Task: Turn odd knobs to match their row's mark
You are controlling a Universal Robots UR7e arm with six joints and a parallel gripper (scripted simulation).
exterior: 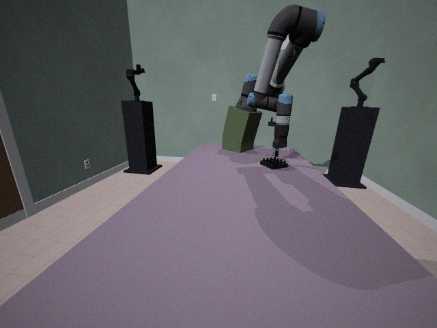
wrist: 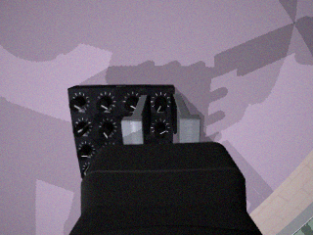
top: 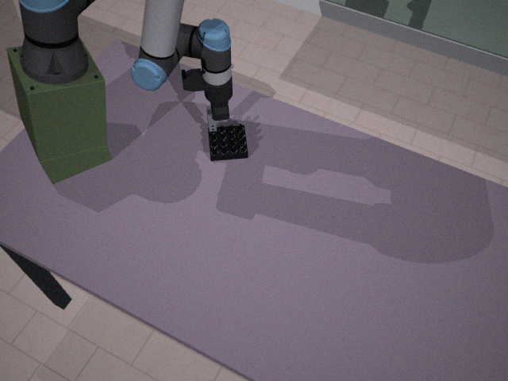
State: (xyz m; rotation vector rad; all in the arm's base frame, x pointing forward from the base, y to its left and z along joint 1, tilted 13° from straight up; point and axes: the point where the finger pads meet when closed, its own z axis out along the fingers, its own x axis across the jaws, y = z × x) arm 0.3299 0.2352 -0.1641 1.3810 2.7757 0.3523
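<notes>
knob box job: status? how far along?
Done: nothing confirmable. The knob box stands on the table, and its visible pointer lines are clear enough to read. In hand: the gripper is partly open and straddles an edge-column knob in the wrist view, not clamped. Left: grip it, turn it to its row's mark, then any other odd knobs.

You had one knob box [top: 228, 142] on one purple table [top: 286, 254], carrying sixteen knobs in four rows of four. One arm [exterior: 272, 67] stood on one green pedestal [top: 61, 123], with one gripper [wrist: 160, 129] showing two grey fingers. Two black stands [exterior: 139, 135] flanked the table.
</notes>
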